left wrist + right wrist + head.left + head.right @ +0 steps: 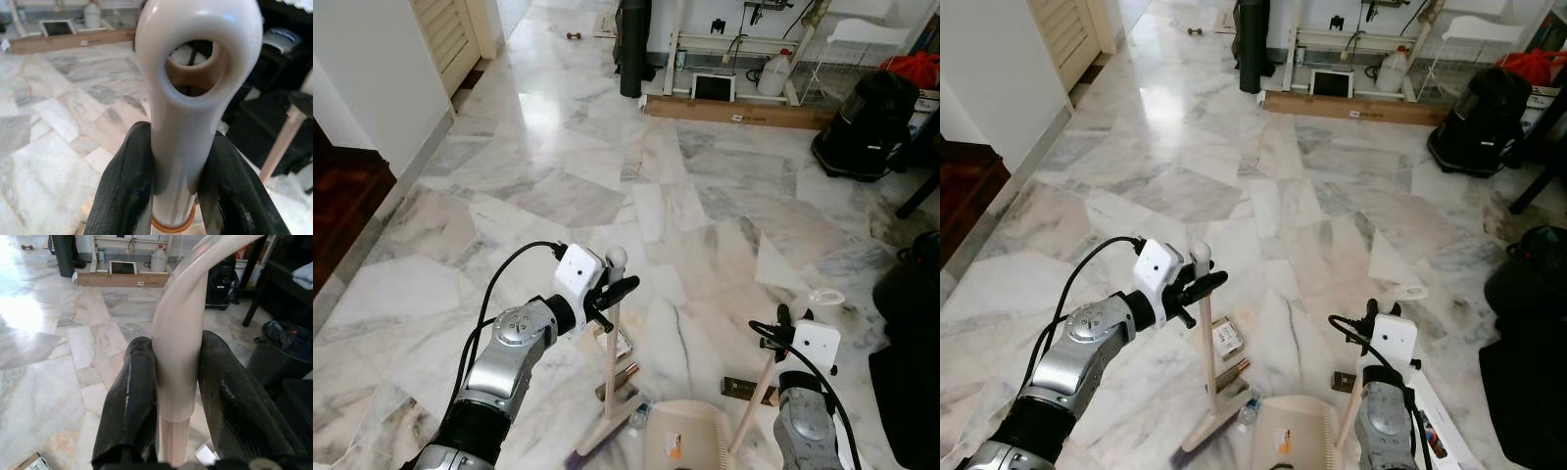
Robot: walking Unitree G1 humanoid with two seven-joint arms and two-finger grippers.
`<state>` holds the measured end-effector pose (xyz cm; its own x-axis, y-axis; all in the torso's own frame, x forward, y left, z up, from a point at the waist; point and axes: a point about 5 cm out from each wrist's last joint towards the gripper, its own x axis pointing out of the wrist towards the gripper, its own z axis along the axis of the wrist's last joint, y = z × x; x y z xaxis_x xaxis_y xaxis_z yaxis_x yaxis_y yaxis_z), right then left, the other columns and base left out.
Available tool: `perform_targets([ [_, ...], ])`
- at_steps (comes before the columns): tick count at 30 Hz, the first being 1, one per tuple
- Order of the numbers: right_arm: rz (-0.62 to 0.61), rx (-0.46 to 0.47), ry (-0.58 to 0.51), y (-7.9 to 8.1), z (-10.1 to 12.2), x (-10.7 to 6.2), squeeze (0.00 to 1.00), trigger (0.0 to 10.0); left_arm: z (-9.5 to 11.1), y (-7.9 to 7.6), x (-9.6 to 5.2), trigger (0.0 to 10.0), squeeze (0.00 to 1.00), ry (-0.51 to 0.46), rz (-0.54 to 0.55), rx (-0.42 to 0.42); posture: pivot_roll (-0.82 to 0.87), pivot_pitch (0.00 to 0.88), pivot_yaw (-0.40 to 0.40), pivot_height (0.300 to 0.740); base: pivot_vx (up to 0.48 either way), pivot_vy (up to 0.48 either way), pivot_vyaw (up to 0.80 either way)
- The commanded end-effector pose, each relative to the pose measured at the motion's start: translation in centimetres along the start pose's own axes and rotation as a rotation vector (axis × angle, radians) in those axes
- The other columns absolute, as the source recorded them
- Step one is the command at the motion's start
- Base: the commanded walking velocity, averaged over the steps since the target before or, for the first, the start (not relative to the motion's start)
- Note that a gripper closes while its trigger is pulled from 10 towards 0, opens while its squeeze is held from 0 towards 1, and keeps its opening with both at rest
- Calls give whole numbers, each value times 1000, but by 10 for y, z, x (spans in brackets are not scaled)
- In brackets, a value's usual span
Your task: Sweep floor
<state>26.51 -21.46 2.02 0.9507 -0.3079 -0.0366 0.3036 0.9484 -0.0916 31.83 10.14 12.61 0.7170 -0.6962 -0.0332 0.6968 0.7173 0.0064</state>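
My left gripper (612, 291) is shut on the white cap of the wooden broom handle (611, 343). In the left wrist view both black fingers (124, 191) press the holed cap (188, 98). The broom head (597, 436) rests on the marble floor near my feet. My right gripper (781, 333) is shut on the pale dustpan handle (759, 387); the right wrist view has its fingers (132, 396) clamped on that handle (178, 357). The cream dustpan (685, 436) lies on the floor just right of the broom head. Litter lies around the broom: a small box (1226, 338), a small bottle (639, 416) and a dark block (736, 389).
A black vacuum (867, 122) stands at the far right, and a long wooden board (734, 111) lies across the back. A dark bin (911, 294) is close on my right. A white wall (372, 69) and a dark wood floor (337, 206) border the left.
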Motion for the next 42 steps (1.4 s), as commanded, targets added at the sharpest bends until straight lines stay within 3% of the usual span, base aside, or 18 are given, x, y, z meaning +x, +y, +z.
perform_targets([
  [1,-3,-9,67,-3,-13,-9,0,10000,-3,-2,3,10000,0,-22,-11,-97,80,167,-31,740,0,0,0],
  [10,-26,48,19,0,2,4,0,10000,13,6,13,10000,0,-125,-2,-285,80,172,-26,740,0,0,0],
  [20,-49,145,-58,7,28,25,0,10000,18,6,12,10000,0,-138,-31,-309,89,171,-24,740,0,0,0],
  [23,-59,173,-75,6,33,28,0,10000,22,8,11,10000,0,-147,-23,-292,89,167,-22,740,0,0,0],
  [27,-82,208,-71,2,34,30,0,10000,43,17,10,10000,0,-235,41,-251,90,163,-22,740,0,0,0],
  [32,-109,249,-68,-4,32,29,0,10000,84,26,2,10000,0,-390,74,-225,105,155,-21,740,0,0,0],
  [37,-115,254,-80,-6,34,30,0,10000,107,29,-4,10000,0,-470,110,-180,110,152,-22,740,0,0,0],
  [40,-124,256,-105,-11,38,31,0,10000,132,34,-8,10000,0,-562,195,-117,110,148,-24,740,0,0,0],
  [42,-127,255,-112,-13,39,31,0,10000,136,35,-9,10000,0,-579,220,-101,113,146,-24,740,0,0,0],
])
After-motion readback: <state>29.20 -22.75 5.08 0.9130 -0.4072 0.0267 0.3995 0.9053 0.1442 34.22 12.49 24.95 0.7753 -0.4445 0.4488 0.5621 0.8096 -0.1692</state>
